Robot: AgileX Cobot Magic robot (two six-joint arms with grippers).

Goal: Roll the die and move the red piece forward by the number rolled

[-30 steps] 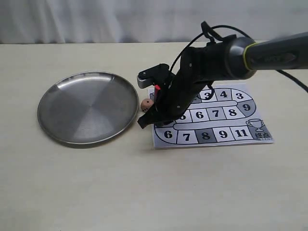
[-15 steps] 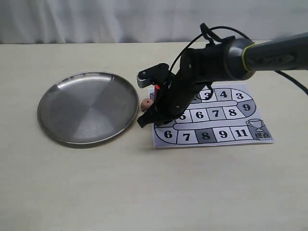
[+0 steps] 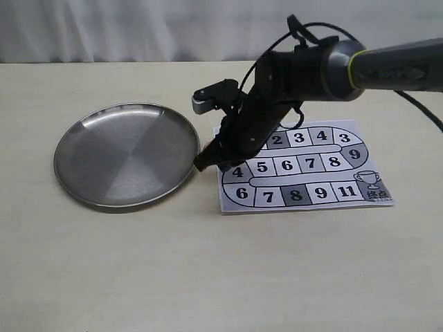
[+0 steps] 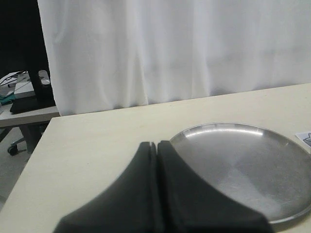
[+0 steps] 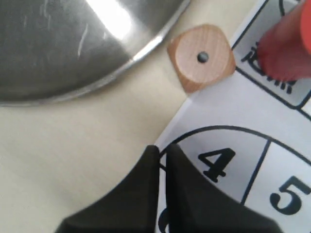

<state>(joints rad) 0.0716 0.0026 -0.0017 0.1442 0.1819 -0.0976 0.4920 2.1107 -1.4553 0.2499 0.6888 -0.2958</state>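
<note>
In the right wrist view the tan die lies on the table, one pip up, between the plate rim and the board's corner. The red piece stands on the board's start square right beside it. My right gripper is shut and holds nothing. It hovers over the board edge by square 4, a short way from the die. In the exterior view the right gripper and its arm hide both die and piece. My left gripper is shut and empty, well above the table.
A round steel plate lies left of the numbered paper board; its rim passes close to the die. A white curtain hangs behind the table. The plate lies in the left wrist view's lower right part.
The right arm has shifted back and to the left over the board's left end. It now covers the die and red piece, which showed beside it before.
</note>
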